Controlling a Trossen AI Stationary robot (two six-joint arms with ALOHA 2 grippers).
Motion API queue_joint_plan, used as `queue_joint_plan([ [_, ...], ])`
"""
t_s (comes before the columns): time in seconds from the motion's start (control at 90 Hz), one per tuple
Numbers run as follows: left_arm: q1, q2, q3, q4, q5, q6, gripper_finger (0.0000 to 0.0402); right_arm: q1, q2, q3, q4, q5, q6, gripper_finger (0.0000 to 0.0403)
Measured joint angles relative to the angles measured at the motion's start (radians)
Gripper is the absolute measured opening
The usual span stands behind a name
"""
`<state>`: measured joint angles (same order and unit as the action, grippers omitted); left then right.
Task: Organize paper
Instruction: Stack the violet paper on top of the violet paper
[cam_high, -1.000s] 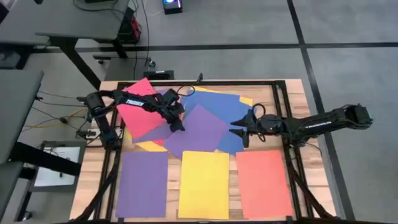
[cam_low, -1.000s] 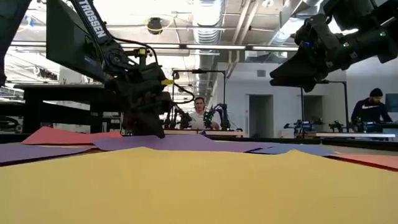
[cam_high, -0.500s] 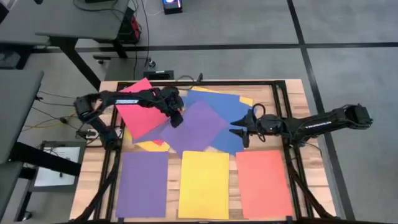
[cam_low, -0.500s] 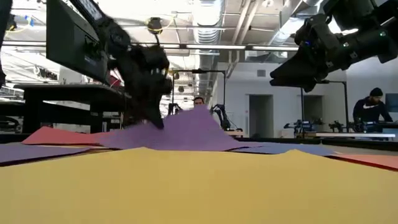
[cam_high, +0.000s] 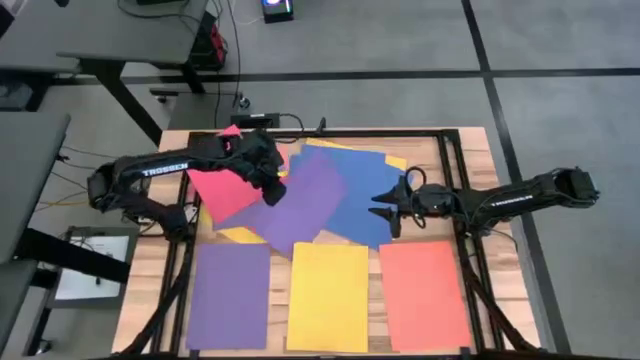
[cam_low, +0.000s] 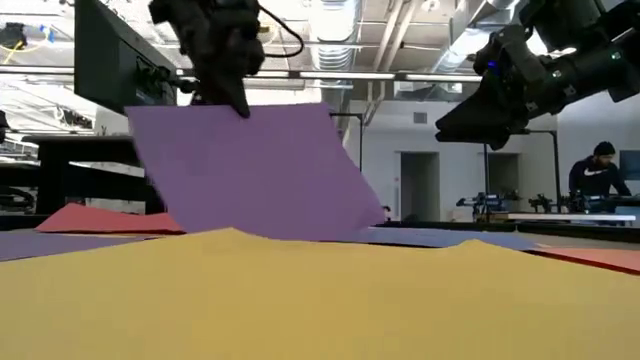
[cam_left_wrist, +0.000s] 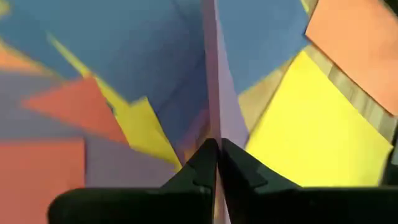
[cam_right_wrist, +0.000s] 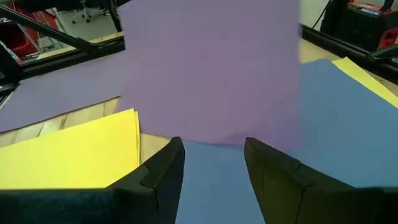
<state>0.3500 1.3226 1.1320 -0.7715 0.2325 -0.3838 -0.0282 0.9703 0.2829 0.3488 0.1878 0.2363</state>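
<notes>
High view: our left hand (cam_high: 272, 190) is pinched on a purple sheet (cam_high: 300, 200), lifted and tilted over the mixed paper pile (cam_high: 350, 180) mid-bench (cam_high: 470, 140). Right hand (cam_high: 385, 210) hovers open above the blue sheets (cam_high: 370, 190).

A second ago the left claw (cam_high: 271, 190) sat low on the pile at the middle of the high view, pinching the edge of a purple sheet (cam_high: 300, 200) that lay flat. Half a second ago that edge had begun to rise into a low hump. Now the claw has gone up and drawn back toward the left of the frame, its arm stretched farther left. In the low view the claw (cam_low: 235, 95) has climbed to the upper left, and the purple sheet (cam_low: 250, 170) hangs from it as a tilted panel, only its lower edge down among the other sheets.
</notes>
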Motion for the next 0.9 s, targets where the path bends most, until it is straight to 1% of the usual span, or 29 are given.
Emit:
queue_joint_plan([
  [0.111,-0.043,-0.058,0.000,-0.054,-0.022,-0.092,0.0000,0.002,0.000,0.000,-0.010,0.000,0.000,0.0159],
  [0.189,-0.060,-0.105,0.000,-0.123,-0.052,-0.133,0.0000,0.002,0.000,0.000,-0.026,0.000,0.001,0.0159],
  [0.233,-0.064,-0.127,0.000,-0.153,-0.064,-0.137,0.0000,0.002,0.000,-0.001,-0.031,0.000,0.003,0.0159],
  [0.289,-0.078,-0.152,-0.009,-0.159,-0.101,-0.135,0.0000,0.002,0.000,-0.011,-0.022,0.000,0.013,0.0159],
  [0.322,-0.089,-0.157,-0.016,-0.158,-0.107,-0.138,0.0000,0.002,0.000,-0.016,-0.022,0.000,0.022,0.0159],
  [0.489,-0.121,-0.142,-0.071,-0.156,-0.158,-0.118,0.0000,0.002,0.000,-0.027,-0.017,0.000,0.071,0.0159],
  [0.578,-0.131,-0.113,-0.137,-0.088,-0.153,-0.103,0.0000,-0.016,0.000,-0.027,0.001,-0.001,0.144,0.0159],
  [0.633,-0.136,-0.088,-0.189,-0.014,-0.116,-0.092,0.0000,-0.045,0.006,-0.018,0.003,-0.001,0.171,0.0159],
  [0.722,-0.148,-0.038,-0.282,0.175,-0.053,-0.071,0.0000,-0.109,0.041,0.028,-0.040,-0.030,0.174,0.0159],
  [0.822,-0.155,0.042,-0.370,0.411,-0.021,-0.060,0.0000,-0.185,0.137,0.136,-0.162,-0.117,0.165,0.0159],
  [0.9,-0.154,0.113,-0.402,0.548,-0.022,-0.039,0.0000,-0.224,0.242,0.220,-0.261,-0.133,0.127,0.0159],
])
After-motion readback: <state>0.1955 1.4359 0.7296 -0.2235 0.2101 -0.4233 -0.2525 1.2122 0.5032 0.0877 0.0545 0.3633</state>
